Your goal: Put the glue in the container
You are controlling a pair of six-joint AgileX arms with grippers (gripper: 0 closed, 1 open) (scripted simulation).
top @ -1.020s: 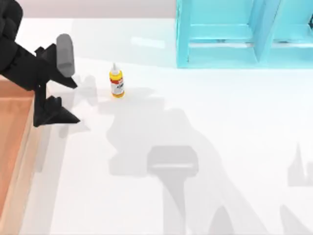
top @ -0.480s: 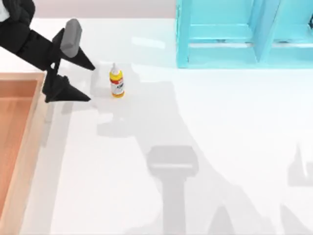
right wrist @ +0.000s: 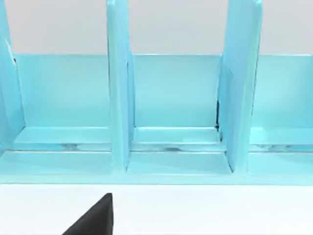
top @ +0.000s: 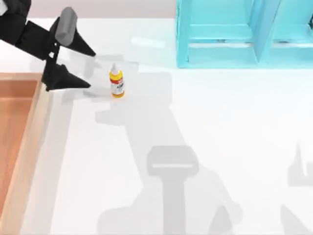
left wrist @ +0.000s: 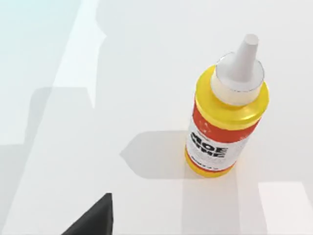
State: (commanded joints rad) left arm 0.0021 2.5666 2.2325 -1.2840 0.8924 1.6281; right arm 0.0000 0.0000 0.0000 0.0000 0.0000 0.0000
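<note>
The glue (top: 116, 83), a small yellow bottle with a white nozzle and a red-and-white label, stands upright on the white table at the back left. My left gripper (top: 92, 68) hovers just left of it, open, with its two black fingertips pointing at the bottle and nothing between them. The left wrist view looks down on the glue (left wrist: 227, 122) from close by, with one black finger (left wrist: 95, 223) at the picture's edge. The container (top: 32, 132), a wooden tray with a tan rim and an orange-brown floor, lies along the table's left edge. One finger (right wrist: 93, 218) of my right gripper shows in the right wrist view.
A turquoise shelf unit (top: 230, 34) with upright dividers stands at the back right; the right wrist view faces its compartments (right wrist: 176, 112). White tabletop stretches from the glue to the front and right, crossed by arm shadows.
My left gripper has moved from above the tray's corner toward the back and slightly right, ending close beside the glue. The glue has not moved.
</note>
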